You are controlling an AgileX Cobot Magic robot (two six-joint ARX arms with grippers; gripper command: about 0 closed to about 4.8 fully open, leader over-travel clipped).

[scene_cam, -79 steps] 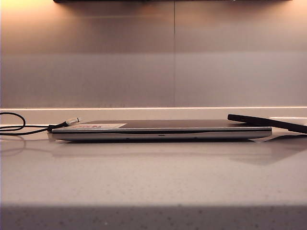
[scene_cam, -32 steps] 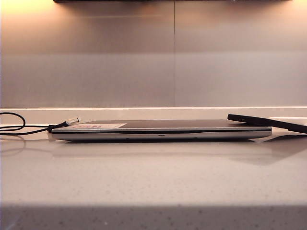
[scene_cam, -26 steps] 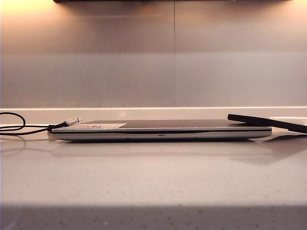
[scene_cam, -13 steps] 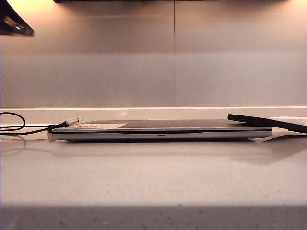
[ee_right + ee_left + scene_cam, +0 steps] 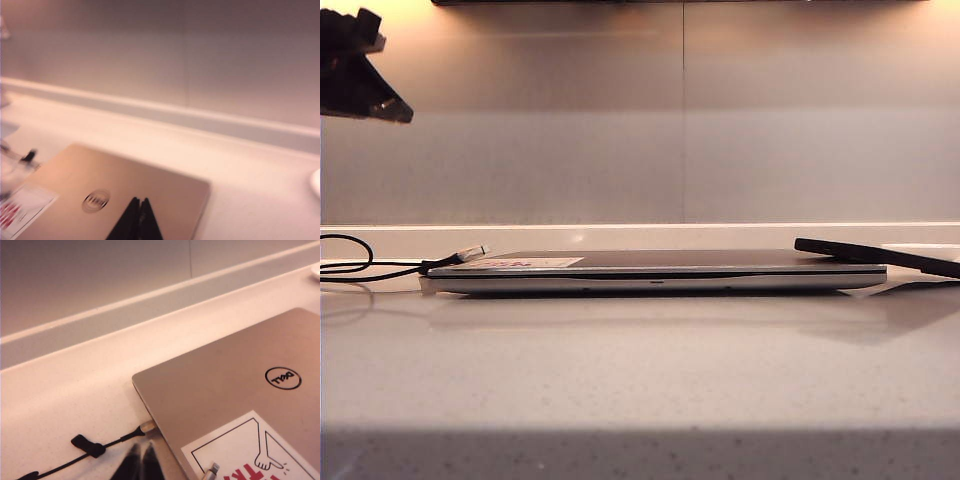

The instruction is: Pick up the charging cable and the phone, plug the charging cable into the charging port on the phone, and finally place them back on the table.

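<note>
Claws both pinched together and empty: left claw (image 5: 365,75) hangs in the exterior view's upper left above the charging cable (image 5: 380,267) on the desk (image 5: 640,370), right claw (image 5: 136,220) over the Dell laptop (image 5: 655,270), whose right end props the phone (image 5: 875,255).

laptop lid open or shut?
Shut. The laptop lies flat on the table, lid down, with its logo and sticker facing up in the left wrist view.

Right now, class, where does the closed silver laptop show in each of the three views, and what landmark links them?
Exterior view: laptop edge-on across the middle, on the table.
Left wrist view: lid fills the lower right, beyond the shut left gripper.
Right wrist view: lid low, behind the shut right gripper.
Shared landmark: the backsplash ledge.
</note>
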